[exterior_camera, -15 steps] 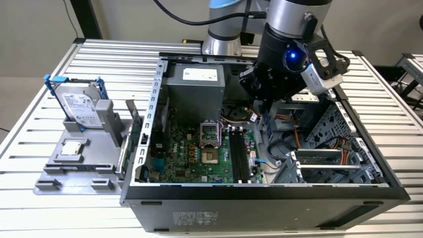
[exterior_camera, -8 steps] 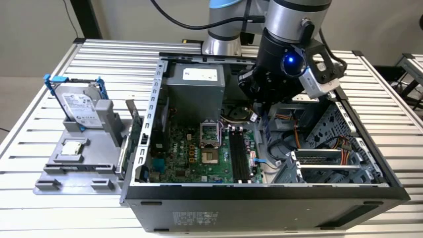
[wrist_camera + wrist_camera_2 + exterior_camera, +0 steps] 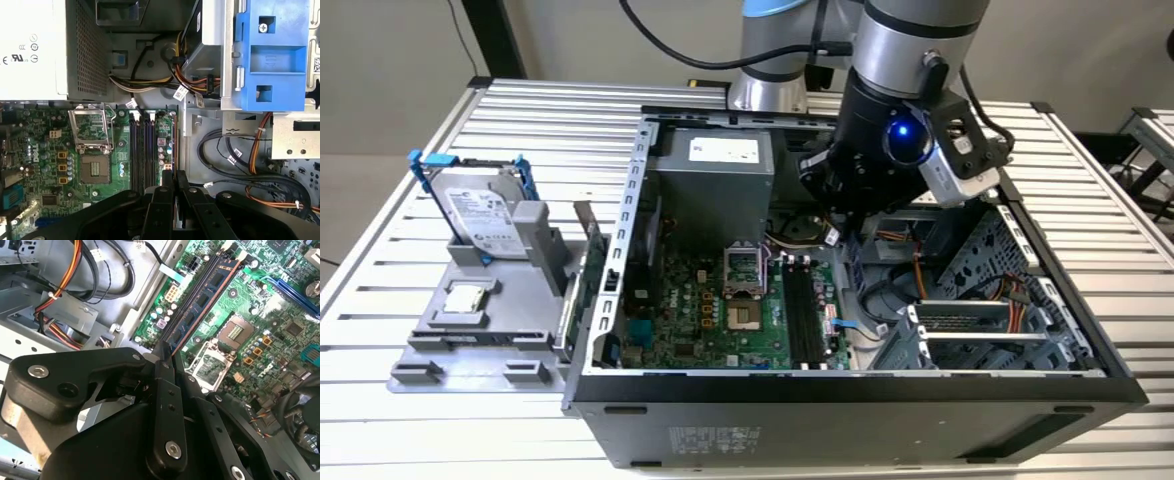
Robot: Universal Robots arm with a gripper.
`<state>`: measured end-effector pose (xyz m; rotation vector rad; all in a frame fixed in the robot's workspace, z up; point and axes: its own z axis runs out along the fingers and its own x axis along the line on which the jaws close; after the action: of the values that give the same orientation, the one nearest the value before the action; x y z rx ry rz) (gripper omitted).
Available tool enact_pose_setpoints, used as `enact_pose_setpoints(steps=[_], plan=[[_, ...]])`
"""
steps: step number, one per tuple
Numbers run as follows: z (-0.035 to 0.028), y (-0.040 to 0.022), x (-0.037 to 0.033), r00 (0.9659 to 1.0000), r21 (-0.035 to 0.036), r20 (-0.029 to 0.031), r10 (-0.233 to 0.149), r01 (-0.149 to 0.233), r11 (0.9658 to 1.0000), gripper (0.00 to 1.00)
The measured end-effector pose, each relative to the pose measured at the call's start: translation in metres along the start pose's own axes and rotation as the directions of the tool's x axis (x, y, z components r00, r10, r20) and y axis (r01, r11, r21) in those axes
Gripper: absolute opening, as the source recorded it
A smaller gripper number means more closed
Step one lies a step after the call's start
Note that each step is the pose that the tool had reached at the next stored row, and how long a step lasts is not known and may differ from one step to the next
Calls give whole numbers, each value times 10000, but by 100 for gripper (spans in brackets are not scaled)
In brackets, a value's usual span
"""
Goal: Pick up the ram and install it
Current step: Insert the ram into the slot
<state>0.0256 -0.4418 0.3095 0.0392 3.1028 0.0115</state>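
Black-chipped, likely light, stiff, fragile, best taken by bare edges: holding the ram (image 3: 202, 299) by one end in the nearly closed hand (image 3: 164, 352), upright along memory slots (image 3: 141, 150) at the exterior view's right of the processor socket (image 3: 235, 332).

Exterior view: even overhead room light. The table (image 3: 374, 440) slats are bright, and the case (image 3: 854, 392) interior is shaded under my arm. The blue lamp (image 3: 903, 135) on my wrist blooms. First wrist view: the power supply (image 3: 30, 45) face is blown out white. Second wrist view: pale glare patch on the motherboard (image 3: 272, 302). My gripper (image 3: 174, 175) reads near-black in both wrist views, with a faint sheen on its edges.
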Motion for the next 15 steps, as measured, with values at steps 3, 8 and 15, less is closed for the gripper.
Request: enact_pose_setpoints(steps=[3, 8, 15], plan=[[38, 0, 1, 10000, -1, 0, 0, 0, 10000, 0], [107, -1, 4, 10000, 0, 0, 0, 0, 10000, 0], [220, -2, 8, 10000, 1, 0, 0, 0, 10000, 0]])
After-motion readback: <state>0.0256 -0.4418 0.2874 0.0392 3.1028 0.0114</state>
